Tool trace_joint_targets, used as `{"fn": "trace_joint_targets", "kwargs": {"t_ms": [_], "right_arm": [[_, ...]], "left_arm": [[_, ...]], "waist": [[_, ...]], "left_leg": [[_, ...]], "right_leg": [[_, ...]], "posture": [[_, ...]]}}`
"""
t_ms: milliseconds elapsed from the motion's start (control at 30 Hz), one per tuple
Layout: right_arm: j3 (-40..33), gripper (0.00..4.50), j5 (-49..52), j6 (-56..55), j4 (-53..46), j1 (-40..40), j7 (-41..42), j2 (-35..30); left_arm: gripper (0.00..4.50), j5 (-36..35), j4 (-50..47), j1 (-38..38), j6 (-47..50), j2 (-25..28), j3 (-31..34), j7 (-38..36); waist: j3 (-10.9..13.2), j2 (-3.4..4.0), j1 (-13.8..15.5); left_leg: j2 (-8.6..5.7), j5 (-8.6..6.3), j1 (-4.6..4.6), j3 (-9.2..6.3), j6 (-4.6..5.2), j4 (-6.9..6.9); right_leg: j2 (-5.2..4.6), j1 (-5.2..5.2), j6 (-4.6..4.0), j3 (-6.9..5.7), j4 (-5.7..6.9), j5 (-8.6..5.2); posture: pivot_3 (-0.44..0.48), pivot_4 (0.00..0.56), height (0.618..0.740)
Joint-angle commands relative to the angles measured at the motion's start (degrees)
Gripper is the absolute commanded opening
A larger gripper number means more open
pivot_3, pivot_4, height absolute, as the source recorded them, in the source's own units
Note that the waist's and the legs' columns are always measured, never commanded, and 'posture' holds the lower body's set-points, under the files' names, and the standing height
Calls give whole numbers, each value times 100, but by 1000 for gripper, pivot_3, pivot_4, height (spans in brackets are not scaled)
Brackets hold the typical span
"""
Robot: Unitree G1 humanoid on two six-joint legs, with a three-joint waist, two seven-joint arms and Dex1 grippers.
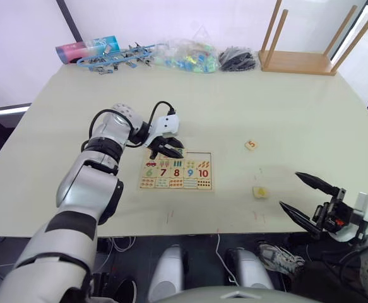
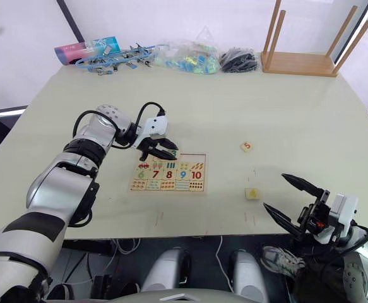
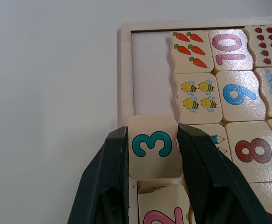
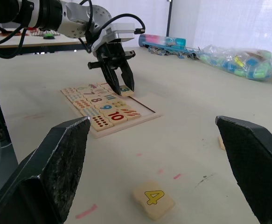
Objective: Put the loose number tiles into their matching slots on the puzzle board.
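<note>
The table (image 1: 234, 113) carries the puzzle board (image 1: 176, 171) near its front edge, with the top row's 2 last slots (image 3: 152, 70) bare. The left gripper (image 3: 154, 154) clenches the green 3 tile (image 3: 155, 145) over its slot in the board's top row, next to the pink 2 tile (image 3: 163, 207); released here, it should seat beside that neighbour. The right gripper (image 1: 310, 196) hangs spread wide off the front right edge, near the yellow 4 tile (image 4: 153, 199); the orange 5 tile (image 1: 251, 144) lies farther back.
</note>
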Motion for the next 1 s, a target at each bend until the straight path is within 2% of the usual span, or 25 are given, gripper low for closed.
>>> {"fn": "trace_joint_targets", "kwargs": {"t_ms": [33,500,533,600,667,700,1000], "right_arm": [[-103,4500,73,-136,-150,42,15,-58],[-79,4500,61,-207,-53,61,64,-42],[-76,4500,58,-207,-58,61,59,-41],[-71,4500,53,-203,-77,62,46,-40],[-67,4500,48,-197,-92,63,35,-43],[-66,4500,46,-194,-97,63,31,-45],[-74,4500,50,-161,-123,61,13,-72]], "left_arm": [[1037,74,-32,-3,-60,-6,157,-19],[1037,160,9,-18,-17,-26,276,-99],[2121,167,11,-18,-21,-23,277,-92],[2933,179,14,-19,-21,-21,286,-88],[4114,188,20,-18,5,-28,309,-103],[4464,203,21,-17,6,-31,318,-104],[4464,113,17,-71,102,-64,492,-207]], "waist": [[0,0,1],[0,0,1],[0,0,1],[0,0,1],[0,0,1],[0,0,1],[0,0,1]], "left_leg": [[0,0,0,0,0,0],[0,0,0,0,0,1],[0,0,0,0,0,1],[0,0,0,0,0,1],[0,0,0,1,0,1],[0,0,0,1,0,1],[0,0,1,1,0,2]], "right_leg": [[0,0,0,0,0,0],[0,1,4,0,1,3],[0,1,4,0,1,3],[0,1,6,0,1,5],[0,1,8,0,1,6],[1,1,9,0,1,7],[1,2,17,0,1,12]], "posture": [[0,150,737],[0,150,737],[0,150,737],[0,150,737],[0,150,737],[0,150,737],[0,150,737]]}}
